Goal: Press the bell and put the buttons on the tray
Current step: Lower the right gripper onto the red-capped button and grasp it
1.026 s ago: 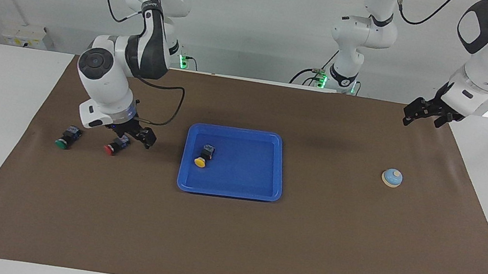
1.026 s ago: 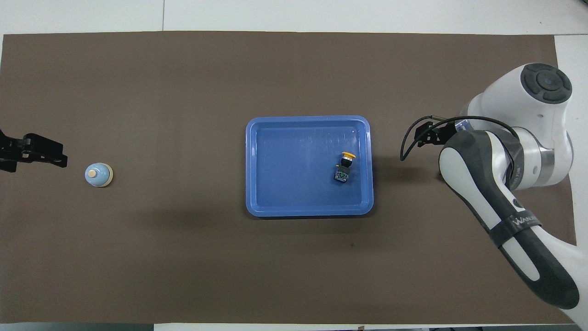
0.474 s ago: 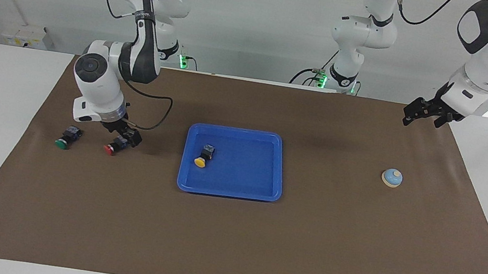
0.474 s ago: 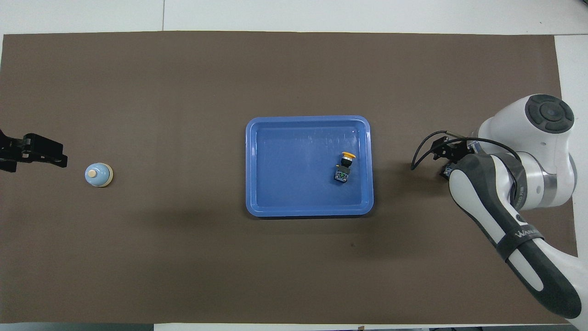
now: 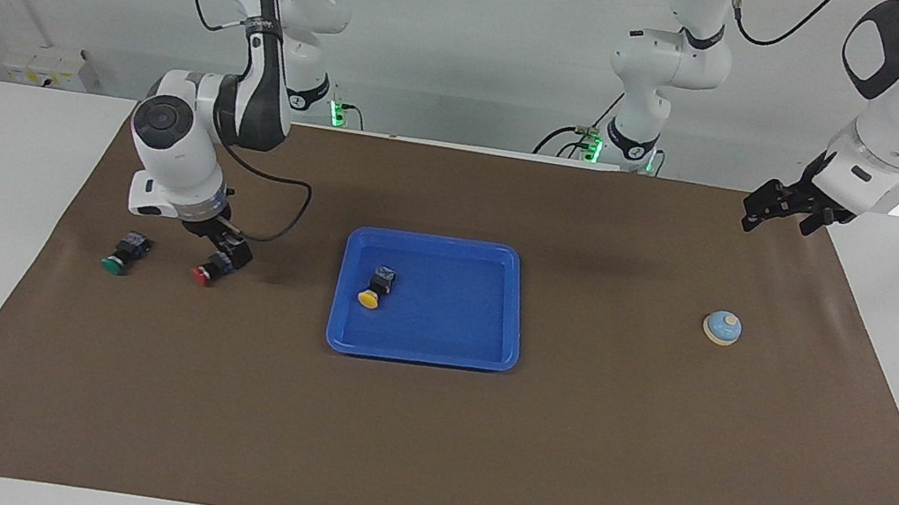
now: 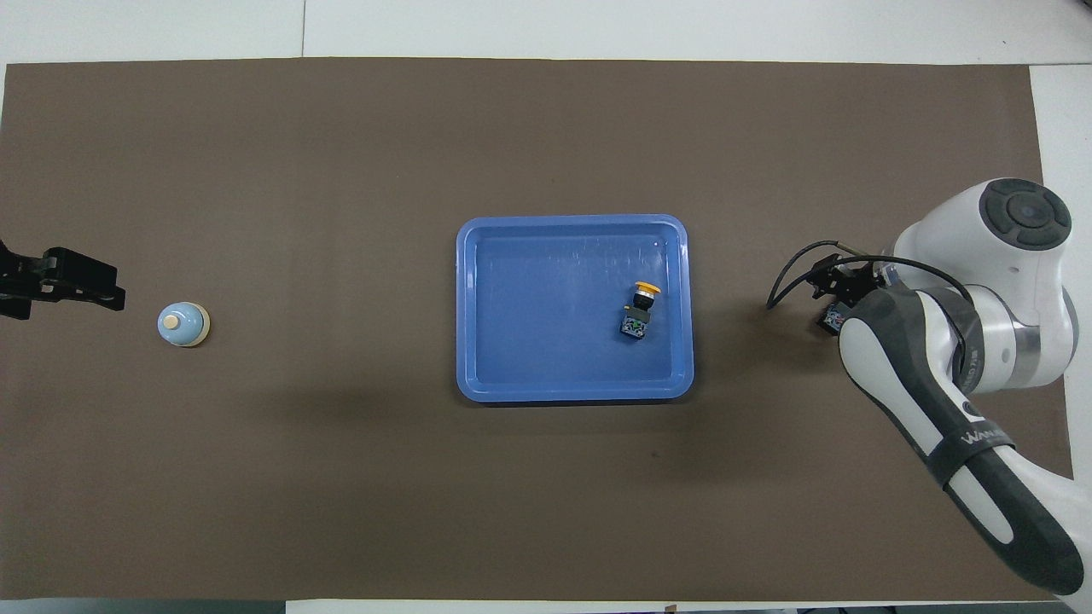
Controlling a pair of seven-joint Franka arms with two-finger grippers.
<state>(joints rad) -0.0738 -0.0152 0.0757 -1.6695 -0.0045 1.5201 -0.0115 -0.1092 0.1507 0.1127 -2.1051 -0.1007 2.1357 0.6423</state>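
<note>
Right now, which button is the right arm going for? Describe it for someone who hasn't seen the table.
Start at the blue tray mid-table and go toward the right arm's end. Two buttons lie on the brown mat there; it is the red button, the one nearer the tray, directly under the right claw. The green button beside it lies uncovered.

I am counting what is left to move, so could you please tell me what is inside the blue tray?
Only the yellow button lies in the tray, on its side near the rim toward the right arm's end. Nothing covers the tray in either view.
</note>
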